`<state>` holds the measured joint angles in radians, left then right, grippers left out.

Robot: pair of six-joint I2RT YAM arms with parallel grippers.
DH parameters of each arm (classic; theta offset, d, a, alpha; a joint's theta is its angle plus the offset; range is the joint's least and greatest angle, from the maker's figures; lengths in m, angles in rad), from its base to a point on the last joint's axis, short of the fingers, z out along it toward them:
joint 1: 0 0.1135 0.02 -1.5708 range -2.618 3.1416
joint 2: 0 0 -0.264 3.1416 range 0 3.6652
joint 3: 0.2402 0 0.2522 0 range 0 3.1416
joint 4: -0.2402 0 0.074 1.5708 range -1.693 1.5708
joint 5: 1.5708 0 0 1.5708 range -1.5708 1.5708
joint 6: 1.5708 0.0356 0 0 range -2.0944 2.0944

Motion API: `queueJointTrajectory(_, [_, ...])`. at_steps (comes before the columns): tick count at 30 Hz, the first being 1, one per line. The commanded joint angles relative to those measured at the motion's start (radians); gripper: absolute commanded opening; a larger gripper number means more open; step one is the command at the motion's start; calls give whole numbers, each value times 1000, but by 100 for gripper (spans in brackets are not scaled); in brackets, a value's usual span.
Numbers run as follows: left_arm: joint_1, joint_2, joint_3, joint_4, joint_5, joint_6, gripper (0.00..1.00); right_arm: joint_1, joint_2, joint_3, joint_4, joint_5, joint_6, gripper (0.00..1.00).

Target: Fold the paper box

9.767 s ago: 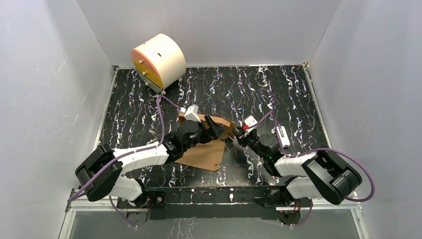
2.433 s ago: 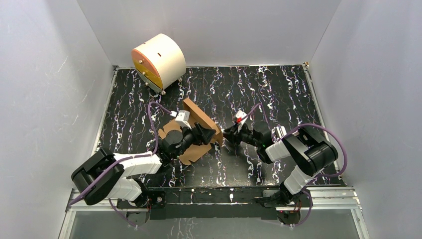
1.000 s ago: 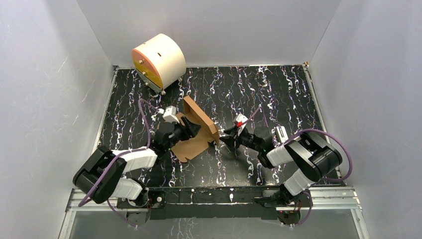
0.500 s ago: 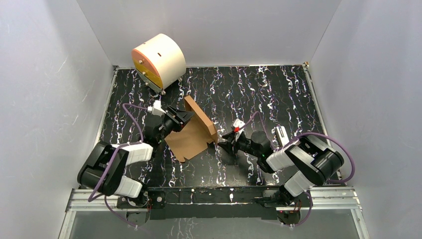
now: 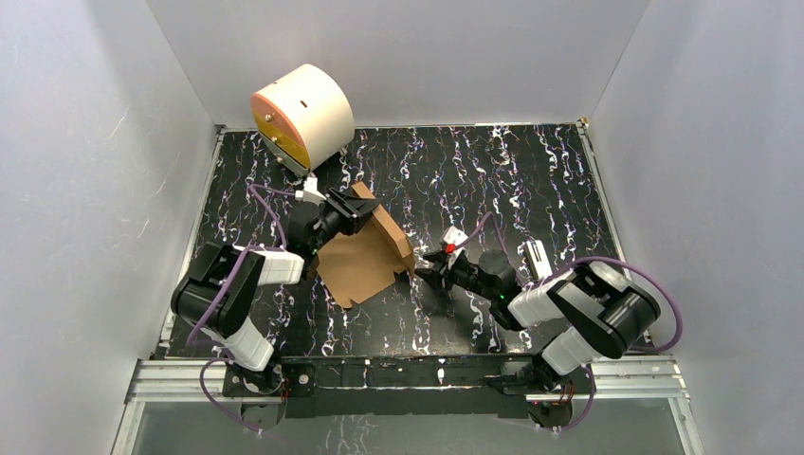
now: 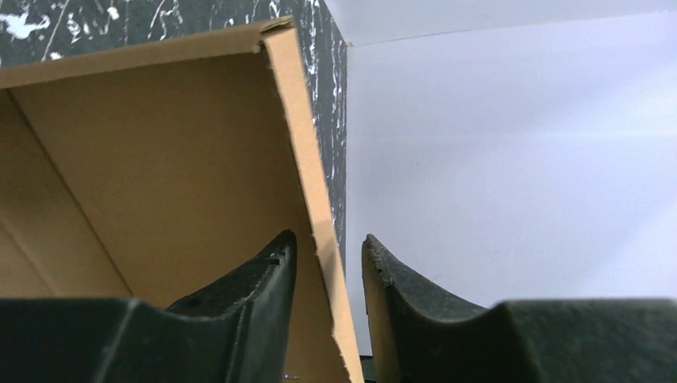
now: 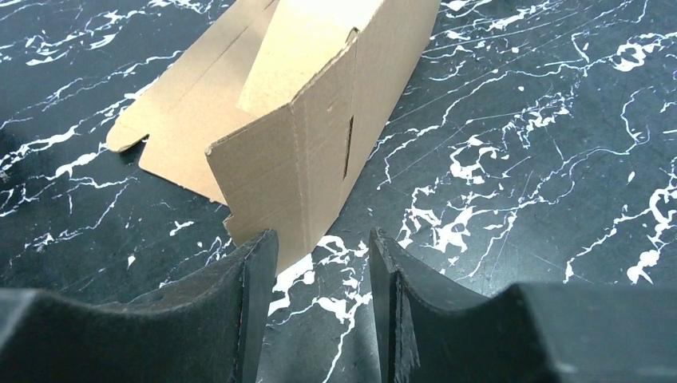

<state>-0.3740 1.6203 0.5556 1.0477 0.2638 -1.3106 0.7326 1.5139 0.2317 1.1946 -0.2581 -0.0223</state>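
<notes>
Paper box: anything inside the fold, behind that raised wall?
Only bare cardboard shows inside the paper box; the left gripper straddles the raised wall's far edge. The table under the flat panel is covered.

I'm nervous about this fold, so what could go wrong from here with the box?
The left gripper straddles only the end of the raised wall of the box; closing there could crease it or slip off. The right gripper is open, just short of a box corner; nothing pins the flat panel, so a push may slide the box instead of folding it.
</notes>
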Motion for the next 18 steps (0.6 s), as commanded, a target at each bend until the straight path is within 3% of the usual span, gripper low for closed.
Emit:
queueJointTrajectory(1, [7, 12, 19, 48, 27, -38, 30, 19, -67, -7, 5, 49, 8, 55])
queueJointTrajectory(8, [4, -7, -18, 81, -18, -67, 16, 149, -239, -15, -186, 321, 9, 58])
queueJointTrajectory(18, [-17, -93, -90, 86, -117, -76, 3, 301, -371, -39, -231, 530, 77, 61])
